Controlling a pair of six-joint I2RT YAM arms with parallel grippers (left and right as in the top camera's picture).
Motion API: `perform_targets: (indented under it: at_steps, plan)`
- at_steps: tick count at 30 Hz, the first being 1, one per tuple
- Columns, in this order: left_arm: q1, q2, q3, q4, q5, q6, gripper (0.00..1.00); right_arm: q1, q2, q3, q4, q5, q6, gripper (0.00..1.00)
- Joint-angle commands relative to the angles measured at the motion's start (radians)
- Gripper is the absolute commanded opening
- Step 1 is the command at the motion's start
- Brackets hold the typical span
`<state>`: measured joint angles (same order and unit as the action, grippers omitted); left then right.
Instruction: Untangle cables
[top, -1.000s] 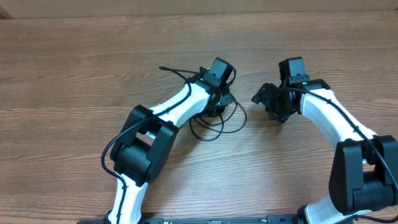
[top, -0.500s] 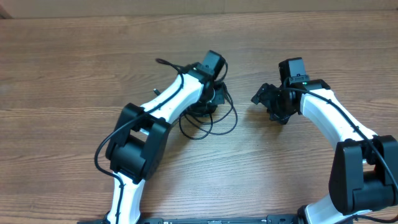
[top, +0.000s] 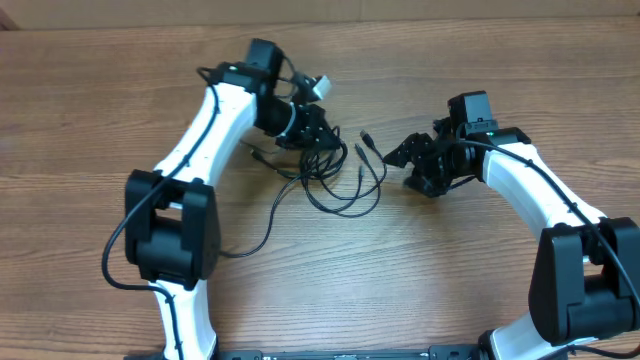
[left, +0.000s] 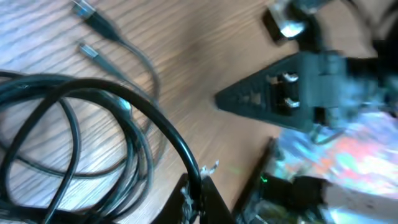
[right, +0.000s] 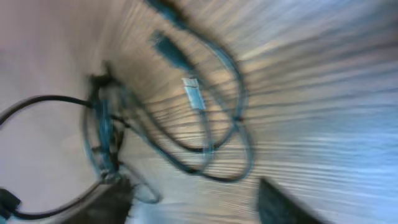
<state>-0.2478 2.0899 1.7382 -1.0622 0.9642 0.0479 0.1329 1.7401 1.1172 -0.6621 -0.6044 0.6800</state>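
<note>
The cables (top: 345, 185) are thin black cords lying in overlapping loops on the wooden table between the two arms, with two small plug ends (top: 364, 141) pointing toward the back. My left gripper (top: 316, 130) is shut on one strand at the top of the bundle. The left wrist view shows that strand (left: 168, 130) pinched between the fingers (left: 198, 190), with two plugs (left: 87, 30) on the wood. My right gripper (top: 405, 160) is open and empty just right of the loops. The right wrist view is blurred, with the loops (right: 205, 130) ahead of its spread fingers (right: 193, 205).
The wooden table (top: 120, 120) extends on all sides. The left arm (top: 205, 130) reaches across the back left. The right arm's open finger (left: 280, 93) shows in the left wrist view, close to the bundle. A thin cord tail (top: 262, 225) trails toward the left arm.
My left arm has swung back and to the left, dragging the cable bundle with it and spreading the loops out. My right gripper has shifted slightly left toward the loops.
</note>
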Motion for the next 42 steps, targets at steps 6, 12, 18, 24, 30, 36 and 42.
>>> perform_targets:
  at_steps: [6, 12, 18, 24, 30, 36, 42]
  plan:
    - [0.023, -0.026, 0.019, -0.096, 0.045, 0.163, 0.04, 0.003, -0.016, -0.005, 0.013, -0.022, -0.001, 0.42]
    - [0.025, -0.034, 0.021, -0.160, -0.219, 0.053, 0.04, 0.003, -0.016, -0.005, -0.073, 0.179, -0.002, 0.43]
    - [0.040, -0.264, 0.021, -0.100, -0.217, 0.056, 0.04, 0.003, -0.016, -0.005, -0.081, 0.159, -0.001, 0.43]
    - [0.039, -0.523, 0.021, -0.046, -0.296, 0.041, 0.04, 0.003, -0.016, -0.005, -0.081, 0.154, -0.001, 0.43]
    - [0.038, -0.612, 0.019, -0.055, -0.415, 0.015, 0.04, 0.003, -0.016, -0.005, -0.065, 0.094, -0.001, 0.45]
    - [0.038, -0.583, 0.012, -0.076, -0.451, 0.015, 0.04, 0.003, -0.016, -0.005, -0.043, -0.116, -0.044, 0.50]
    - [0.038, -0.576, 0.011, -0.080, -0.472, 0.013, 0.04, 0.060, -0.016, -0.005, -0.004, -0.228, -0.091, 0.65]
